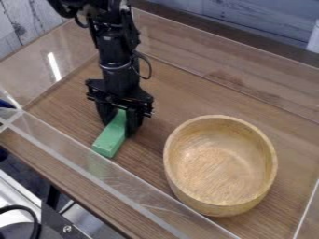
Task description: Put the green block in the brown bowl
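The green block (111, 140) lies flat on the wooden table at the left, pointing diagonally toward the front left. My gripper (121, 116) points straight down over the block's far end. Its black fingers (103, 109) stand on either side of that end, low at the table, pressed against the block's sides, so the gripper is closed on it. The far end of the block is hidden between the fingers. The brown bowl (176, 149) sits to the right of the block with nothing in it, less than a block's length away from the gripper.
A clear plastic wall (118, 182) runs along the front edge close to the block's near end, and more clear walls enclose the table (212, 79) at the left and back. Wooden surface lies bare behind the bowl.
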Action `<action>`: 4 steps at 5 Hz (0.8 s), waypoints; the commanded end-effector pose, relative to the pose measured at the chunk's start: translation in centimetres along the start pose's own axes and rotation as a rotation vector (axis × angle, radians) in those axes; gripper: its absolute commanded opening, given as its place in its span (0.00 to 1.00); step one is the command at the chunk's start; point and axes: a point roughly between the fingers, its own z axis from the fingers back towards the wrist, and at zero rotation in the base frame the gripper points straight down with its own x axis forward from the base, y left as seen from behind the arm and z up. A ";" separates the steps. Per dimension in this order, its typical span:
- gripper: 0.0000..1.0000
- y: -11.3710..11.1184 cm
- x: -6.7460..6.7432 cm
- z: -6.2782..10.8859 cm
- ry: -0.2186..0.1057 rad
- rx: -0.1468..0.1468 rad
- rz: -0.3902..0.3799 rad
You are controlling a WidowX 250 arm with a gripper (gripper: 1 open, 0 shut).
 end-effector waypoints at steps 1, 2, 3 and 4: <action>0.00 0.2 0.7 1.4 -0.040 0.005 0.005; 0.00 0.0 0.7 1.9 -0.042 0.001 0.005; 0.00 -0.1 0.7 2.5 -0.043 -0.003 0.005; 0.00 -0.4 0.8 3.3 -0.051 -0.007 0.004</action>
